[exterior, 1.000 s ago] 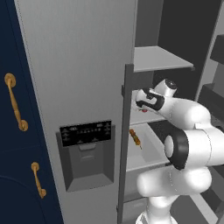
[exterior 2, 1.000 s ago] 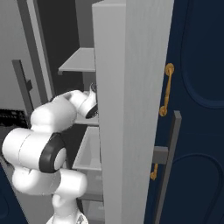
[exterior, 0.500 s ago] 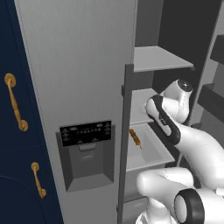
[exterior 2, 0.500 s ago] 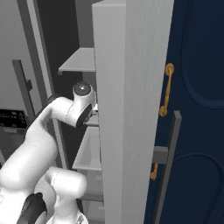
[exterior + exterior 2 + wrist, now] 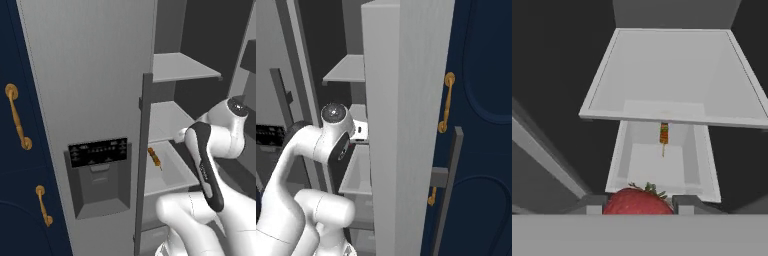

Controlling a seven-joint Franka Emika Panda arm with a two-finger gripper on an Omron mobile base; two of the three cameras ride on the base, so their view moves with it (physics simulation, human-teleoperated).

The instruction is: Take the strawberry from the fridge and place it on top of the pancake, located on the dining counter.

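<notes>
Three views split the scene between them. Looking along the hand, the strawberry (image 5: 638, 201) sits between the two dark fingertips of the gripper (image 5: 638, 204), which are closed against its sides; it is red and rounded, with small green leaves at its top. Beyond it lie a flat pale-grey fridge shelf (image 5: 672, 75) and, further on, a lighter open drawer (image 5: 662, 167) with raised walls, where a thin orange-and-brown skewer (image 5: 663, 136) lies lengthways.

From the left base camera the berry is hidden behind the white arm (image 5: 212, 150), which bends in toward the open compartment of the fridge (image 5: 95, 75). This view gives the matt grey left door with its black dispenser panel (image 5: 98, 152), a long dark-grey vertical handle (image 5: 143, 160), and the same skewer (image 5: 154, 157) on the drawer. Navy cabinets with curved gold handles (image 5: 17, 123) stand on the left.

From the right base camera the open right door (image 5: 406, 125) is seen edge-on, a thick pale slab beside the hand. The arm's round dark-capped joint (image 5: 333, 114) sits just beside it, shelves (image 5: 348, 70) behind.
</notes>
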